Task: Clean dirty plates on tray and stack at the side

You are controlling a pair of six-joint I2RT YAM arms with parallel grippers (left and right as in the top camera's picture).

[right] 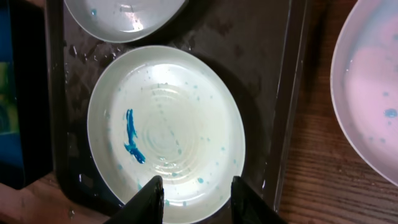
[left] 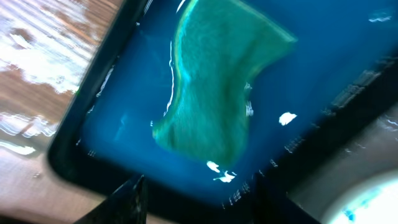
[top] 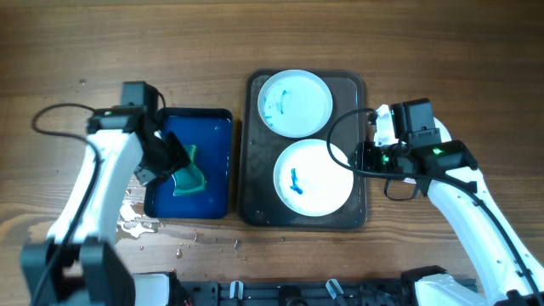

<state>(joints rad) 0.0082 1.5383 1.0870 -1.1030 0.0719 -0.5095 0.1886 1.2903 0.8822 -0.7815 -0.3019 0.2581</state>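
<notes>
The right gripper (right: 198, 202) hangs over the right side of the tray (right: 264, 81), its fingers spread apart with nothing held. The rim of the streaked plate (right: 168, 124) lies between the fingertips, and the rest of this plate stretches out ahead of them, showing a blue smear left of its centre and fine blue specks. Beyond it, farther from the gripper on the same tray, sits the second plate (right: 124, 15), also speckled blue. Off to the gripper's right, outside the tray, the third plate (right: 373, 93) rests on the wooden surface (right: 311, 174) with a few blue spots.

The left gripper (left: 199, 205) hovers above the blue tray (left: 112, 124), fingers parted and empty. A green cloth (left: 217, 93) lies crumpled in that tray just ahead of the fingertips. Water drops (top: 136, 219) spot the surface beside the blue tray.
</notes>
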